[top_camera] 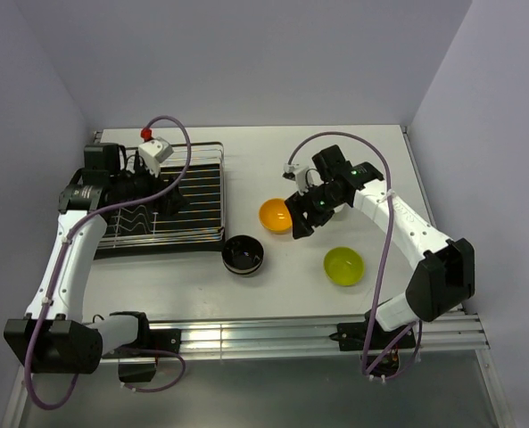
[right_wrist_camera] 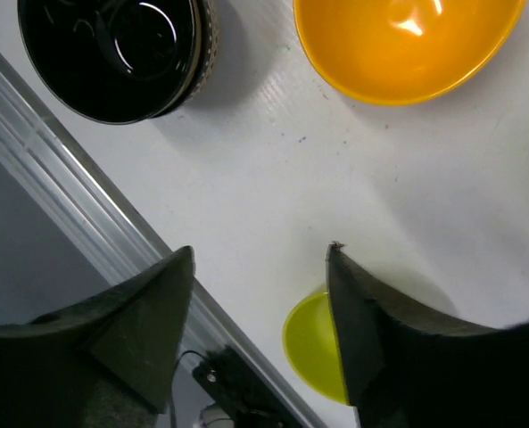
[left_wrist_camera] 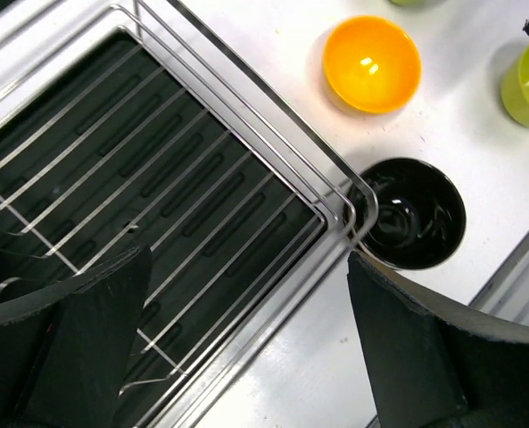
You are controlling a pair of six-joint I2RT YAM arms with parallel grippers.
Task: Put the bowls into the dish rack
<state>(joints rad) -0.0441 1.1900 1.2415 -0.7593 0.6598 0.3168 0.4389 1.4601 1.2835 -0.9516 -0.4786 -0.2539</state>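
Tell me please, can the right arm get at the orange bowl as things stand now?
Probably yes. The right gripper hangs open just beside the orange bowl, which stands alone on the table, with nothing between them.

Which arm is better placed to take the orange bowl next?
Right. The right gripper, open, hangs beside the orange bowl; the left gripper is over the dish rack, farther off.

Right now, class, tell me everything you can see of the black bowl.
The black bowl is small, round and glossy, probably glazed ceramic, dark inside with pale stripes round its outer wall. It stands upright and empty on the white table, just off the near right corner of the dish rack; whether they touch is unclear.
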